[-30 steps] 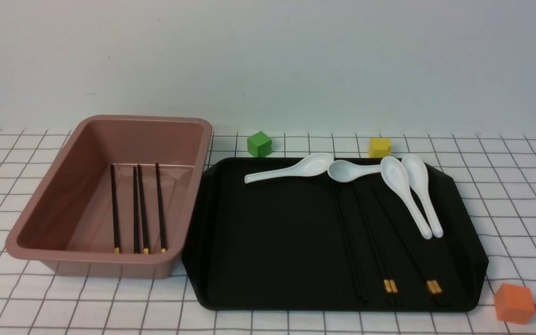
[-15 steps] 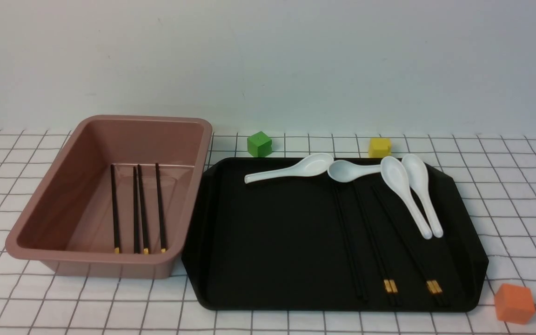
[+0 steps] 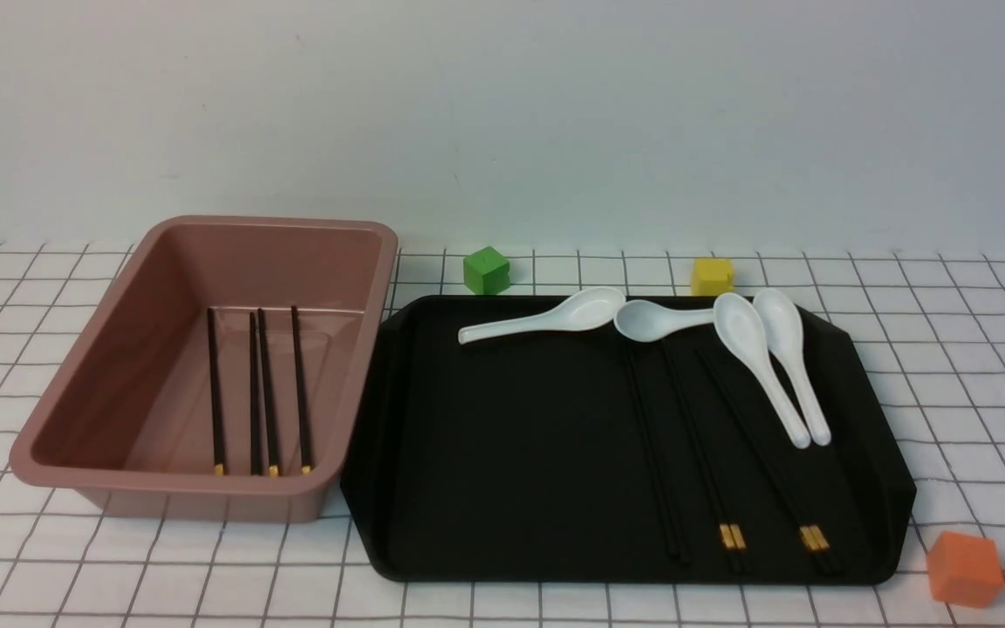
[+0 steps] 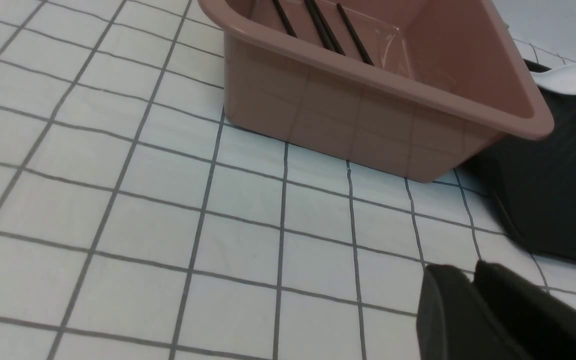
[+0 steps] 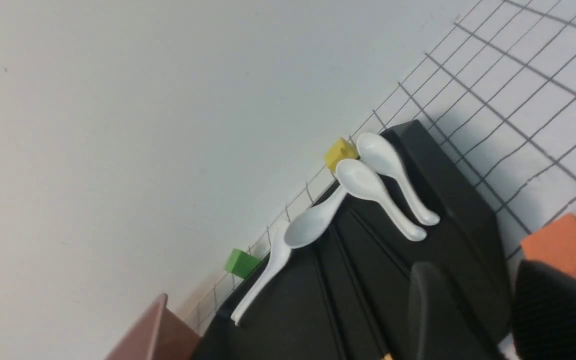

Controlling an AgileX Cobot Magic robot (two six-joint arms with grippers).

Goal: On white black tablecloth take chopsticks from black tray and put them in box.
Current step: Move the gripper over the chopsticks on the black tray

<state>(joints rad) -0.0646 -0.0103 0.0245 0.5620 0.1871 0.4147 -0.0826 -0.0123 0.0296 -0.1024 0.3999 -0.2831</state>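
The left gripper (image 4: 465, 274) hung over the cloth (image 4: 143, 210), fingers pressed together, empty. Four chopsticks (image 3: 267, 392) lay in the box (image 3: 206, 501), running near to far, gold bands nearest. More chopsticks (image 3: 703, 453) lay likewise on the tray's (image 3: 511, 453) right half, tips toward the spoons (image 3: 755, 366). The right gripper (image 5: 478, 274) hung part open, empty.

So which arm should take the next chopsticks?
Right, I'd say. The chopsticks on the black tray lie in its right half, before the open right hand; the left hand faces the box.
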